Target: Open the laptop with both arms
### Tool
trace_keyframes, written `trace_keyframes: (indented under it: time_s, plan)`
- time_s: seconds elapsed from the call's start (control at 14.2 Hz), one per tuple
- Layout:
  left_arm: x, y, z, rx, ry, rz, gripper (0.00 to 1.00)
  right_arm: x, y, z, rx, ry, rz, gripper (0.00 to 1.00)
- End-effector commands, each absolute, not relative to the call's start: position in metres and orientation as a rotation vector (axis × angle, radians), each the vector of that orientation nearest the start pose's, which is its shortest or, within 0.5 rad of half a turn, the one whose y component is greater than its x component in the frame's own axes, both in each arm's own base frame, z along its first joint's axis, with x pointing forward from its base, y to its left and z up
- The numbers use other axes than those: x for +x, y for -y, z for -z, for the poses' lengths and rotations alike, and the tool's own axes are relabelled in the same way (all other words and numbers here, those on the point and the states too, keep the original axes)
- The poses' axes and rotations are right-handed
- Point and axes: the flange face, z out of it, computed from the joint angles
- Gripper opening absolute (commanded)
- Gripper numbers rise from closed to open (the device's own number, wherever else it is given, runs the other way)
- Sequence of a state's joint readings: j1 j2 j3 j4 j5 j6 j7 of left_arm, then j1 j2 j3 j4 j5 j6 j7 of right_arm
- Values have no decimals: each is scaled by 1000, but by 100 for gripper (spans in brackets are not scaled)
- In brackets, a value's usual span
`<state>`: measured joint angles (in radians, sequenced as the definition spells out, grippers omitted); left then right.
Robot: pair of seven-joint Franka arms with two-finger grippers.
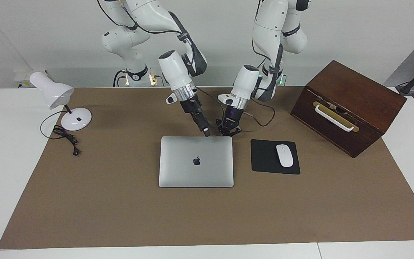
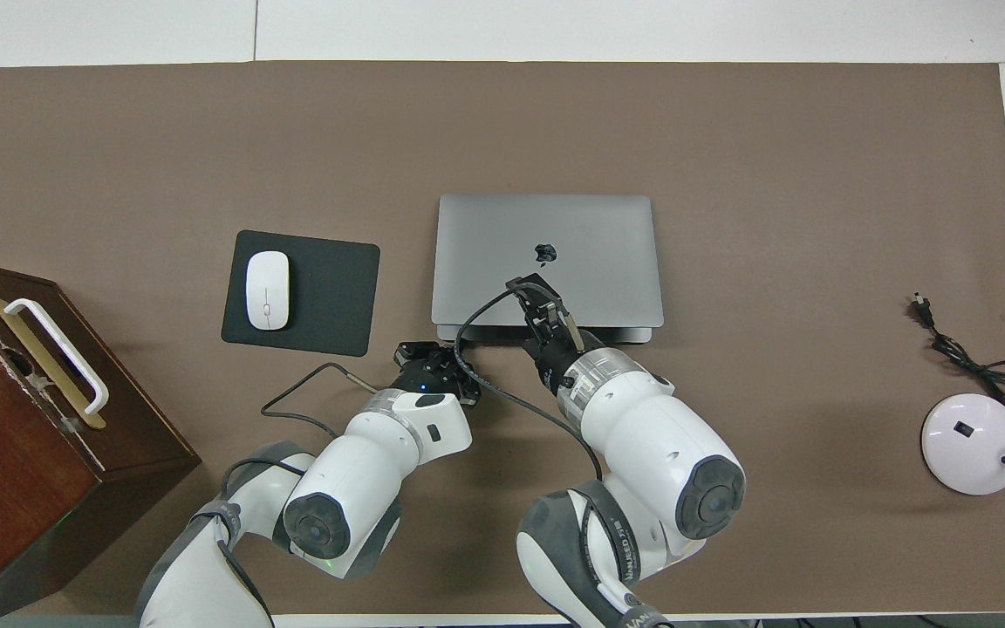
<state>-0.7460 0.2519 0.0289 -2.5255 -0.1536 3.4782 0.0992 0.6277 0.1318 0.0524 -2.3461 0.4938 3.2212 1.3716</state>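
The silver-grey laptop (image 1: 196, 169) (image 2: 590, 262) lies flat in the middle of the brown mat with its lid down and the dark logo up. My right gripper (image 1: 206, 134) (image 2: 527, 286) is open and slants down to the laptop's edge nearest the robots; whether it touches I cannot tell. My left gripper (image 1: 228, 132) (image 2: 433, 353) is shut, its links splayed. It hangs low just off the laptop's near corner toward the left arm's end, holding nothing.
A black mouse pad (image 1: 264, 158) with a white mouse (image 1: 284, 155) lies beside the laptop toward the left arm's end. A brown wooden box (image 1: 347, 104) with a white handle stands past it. A white desk lamp (image 1: 67, 104) and its cord (image 1: 67, 138) sit at the right arm's end.
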Motion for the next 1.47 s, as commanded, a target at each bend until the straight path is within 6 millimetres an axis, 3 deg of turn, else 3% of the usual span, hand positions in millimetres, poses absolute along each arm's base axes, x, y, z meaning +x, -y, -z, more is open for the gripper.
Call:
trace_keyframes:
  time_s: [0.0, 1.05, 1.4]
  plan:
    - [400, 323, -264, -2994, -994, 1133, 0, 450, -303, -360, -1986, -1392, 314, 100]
    - [421, 314, -274, -2995, -928, 1176, 0, 455, -281, -343, -2092, -1322, 381, 100]
    - [425, 313, -268, -2996, -922, 1164, 0, 462, -271, -341, -2102, -1321, 401, 100]
